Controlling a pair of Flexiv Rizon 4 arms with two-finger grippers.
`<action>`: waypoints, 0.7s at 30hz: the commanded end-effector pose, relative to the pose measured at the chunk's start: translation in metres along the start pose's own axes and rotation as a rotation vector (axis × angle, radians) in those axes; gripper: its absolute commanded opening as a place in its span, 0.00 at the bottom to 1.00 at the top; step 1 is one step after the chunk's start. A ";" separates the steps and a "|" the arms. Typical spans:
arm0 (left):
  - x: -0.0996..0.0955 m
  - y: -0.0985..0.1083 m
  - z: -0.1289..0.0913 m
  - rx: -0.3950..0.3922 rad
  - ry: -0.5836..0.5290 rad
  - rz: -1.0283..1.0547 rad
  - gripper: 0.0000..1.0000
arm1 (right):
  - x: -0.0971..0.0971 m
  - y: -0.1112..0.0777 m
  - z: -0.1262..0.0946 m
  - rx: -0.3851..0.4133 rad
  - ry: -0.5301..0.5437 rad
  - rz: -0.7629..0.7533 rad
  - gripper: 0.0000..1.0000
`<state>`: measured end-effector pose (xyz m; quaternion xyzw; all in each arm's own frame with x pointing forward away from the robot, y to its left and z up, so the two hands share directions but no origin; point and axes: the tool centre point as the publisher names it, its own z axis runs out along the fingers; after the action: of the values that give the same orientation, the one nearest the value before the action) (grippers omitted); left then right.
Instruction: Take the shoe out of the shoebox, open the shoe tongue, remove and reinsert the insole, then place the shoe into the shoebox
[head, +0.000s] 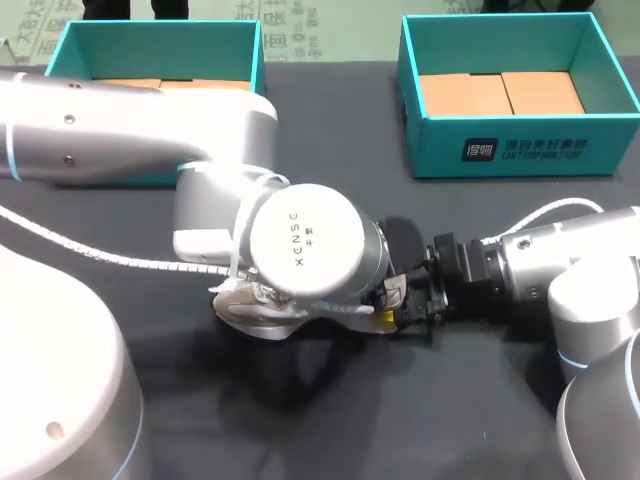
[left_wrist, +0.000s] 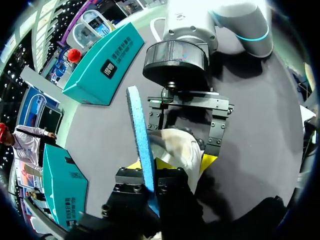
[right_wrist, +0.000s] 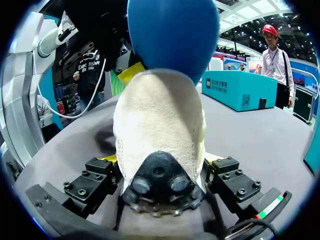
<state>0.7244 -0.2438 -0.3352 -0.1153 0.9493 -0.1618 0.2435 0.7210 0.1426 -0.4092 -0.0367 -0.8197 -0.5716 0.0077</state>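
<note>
1. Left pincer clamped on the blue insole, a finger on each face, holding it upright and pointing from the fingers up, away from the shoe.
2. Right pincer clamped on the shoe's heel from both sides, low over the table.
3. Shoe resting near the middle of the table, long axis along the table's length: heel toward the right edge, toe toward the left edge.
4. Key relation: insole directly over the shoe's mouth, long axis upright, broad face turned toward the heel. Probably needs tilting along the shoe before sliding in flat. Left arm nearest the mouth, right arm only steadying the heel.
5. One teal shoebox at the far edge toward the right corner and a second shoebox at the far edge toward the left corner, both well apart from the shoe.
6. Hidden from overhead by the left wrist: its pincer, the insole and most of the shoe. Tongue not made out. Cannot tell whether the insole's lower end sits inside the shoe, so cannot tell removal from reinsertion.
</note>
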 end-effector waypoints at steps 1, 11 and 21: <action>-0.017 0.003 -0.006 0.036 0.161 0.016 0.00 | 0.001 0.000 0.001 0.004 0.000 0.000 0.00; -0.019 -0.021 -0.035 0.130 0.353 0.031 0.00 | 0.001 0.000 0.001 0.004 0.000 0.000 0.00; -0.009 -0.049 -0.058 0.198 0.511 0.069 0.00 | 0.001 0.000 0.001 0.004 0.000 0.000 0.00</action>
<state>0.7085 -0.2699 -0.2677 -0.0247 0.9624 -0.2672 0.0430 0.7209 0.1425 -0.4090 -0.0365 -0.8195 -0.5718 0.0077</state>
